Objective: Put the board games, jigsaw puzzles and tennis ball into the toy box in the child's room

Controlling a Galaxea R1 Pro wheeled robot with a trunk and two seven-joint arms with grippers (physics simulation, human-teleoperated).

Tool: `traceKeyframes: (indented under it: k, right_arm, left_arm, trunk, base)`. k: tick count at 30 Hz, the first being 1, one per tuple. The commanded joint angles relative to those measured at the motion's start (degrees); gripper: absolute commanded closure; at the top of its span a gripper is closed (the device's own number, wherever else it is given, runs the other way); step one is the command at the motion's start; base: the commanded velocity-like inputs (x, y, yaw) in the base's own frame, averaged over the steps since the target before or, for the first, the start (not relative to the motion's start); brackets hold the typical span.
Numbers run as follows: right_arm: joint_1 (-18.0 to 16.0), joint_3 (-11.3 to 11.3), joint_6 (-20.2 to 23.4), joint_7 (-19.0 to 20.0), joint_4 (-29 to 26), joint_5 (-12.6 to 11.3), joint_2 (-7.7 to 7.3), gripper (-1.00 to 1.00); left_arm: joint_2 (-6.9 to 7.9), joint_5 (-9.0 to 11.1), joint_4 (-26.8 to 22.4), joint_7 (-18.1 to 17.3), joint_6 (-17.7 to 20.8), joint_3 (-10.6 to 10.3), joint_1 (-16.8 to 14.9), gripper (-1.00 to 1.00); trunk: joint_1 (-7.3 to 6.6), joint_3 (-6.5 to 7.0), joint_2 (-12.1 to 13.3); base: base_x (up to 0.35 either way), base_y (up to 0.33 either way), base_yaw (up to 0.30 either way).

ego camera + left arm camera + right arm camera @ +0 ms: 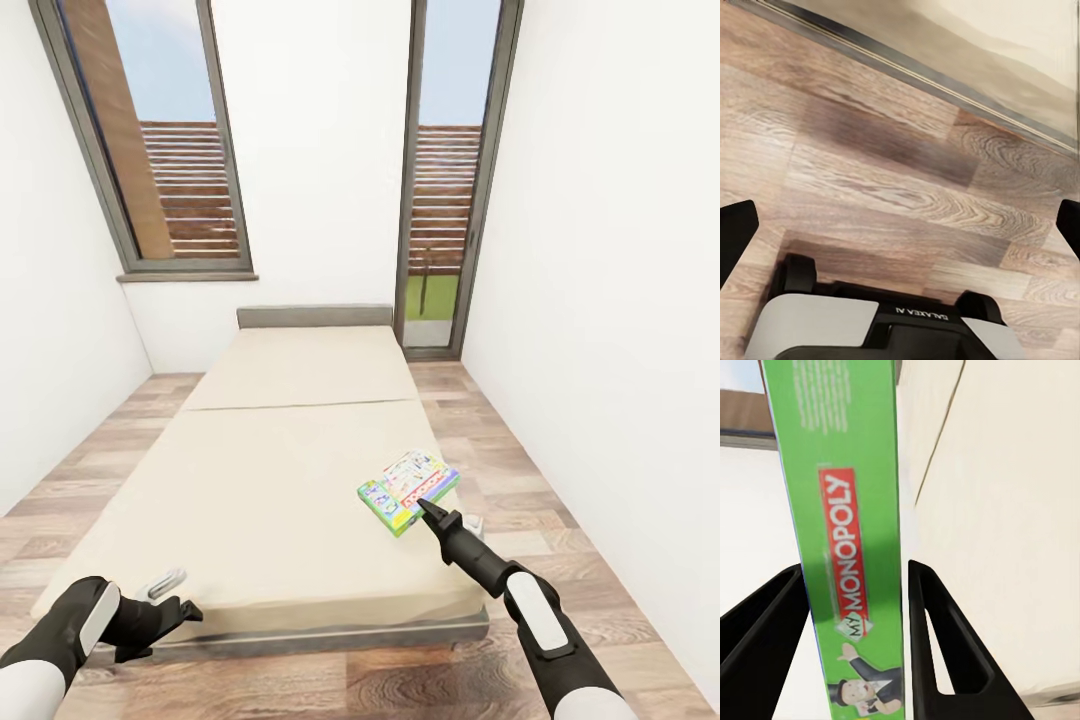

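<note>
The bed (290,470) with its beige mattress and dark grey frame stretches away in front of me in the head view. One green and white board game (408,490) is held up over the mattress's right edge, close to the foot. My right gripper (432,514) meets the game's near corner. The right wrist view has its two black fingers (945,645) pressed against either face of the game's green side (855,510), so my right gripper (859,607) is shut on it. My left gripper (170,612) hangs low by the bed's front left corner. It stands open (900,229) over the wooden floor (892,165).
White walls close in on both sides, leaving narrow strips of wooden floor (520,480) along the bed. A window (170,150) and a tall glass door (445,180) are in the far wall. A small grey piece (165,582) of my left wrist shows at the mattress's front left corner.
</note>
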Motion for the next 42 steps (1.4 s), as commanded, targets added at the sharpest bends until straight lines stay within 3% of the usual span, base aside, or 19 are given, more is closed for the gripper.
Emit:
traceKeyframes:
  k: [1,7,30,36,40,42]
  right_arm:
    - [-0.1,-0.3,0.7,0.0,0.0,-0.1,0.07,1.0]
    - [-0.1,-0.3,3.5,0.2,0.0,0.0,0.24,1.0]
    - [-0.1,0.1,3.4,0.3,0.0,0.1,0.75,1.0]
    - [-0.1,0.1,3.3,0.0,-0.3,0.2,0.85,1.0]
    - [0.0,0.3,3.2,-0.2,-1.3,0.4,0.42,1.0]
    - [-0.2,0.6,3.2,-0.4,-1.6,1.4,0.15,1.0]
  left_arm:
    - [-0.04,-0.2,0.0,-0.2,0.3,0.3,0.0,-1.0]
    - [-0.11,-0.2,0.0,-0.2,0.3,0.3,0.0,-1.0]
    - [-0.4,-0.2,0.1,0.1,0.4,0.5,0.0,-1.0]
    - [-0.74,-0.3,0.3,0.2,0.3,-0.5,0.0,-1.0]
    - [-1.92,-0.3,1.5,0.3,-0.1,-0.9,0.0,-1.0]
    - [-3.43,-0.4,3.2,0.5,-0.4,-1.0,0.0,-1.0]
  trunk:
    - [-0.23,0.13,0.4]
    - [-1.55,1.21,2.8]
    - [-6.6,5.33,12.0]
    - [-7.92,6.41,14.4]
    - [-8.79,7.13,16.0]
    - [-9.23,7.49,16.8]
  base:
    - [0.0,0.0,0.0]
    - [0.0,0.0,0.0]
    - [-0.048,0.0,0.0]
    - [0.0,0.0,0.0]
    - [0.0,0.0,0.0]
    - [0.0,0.0,0.0]
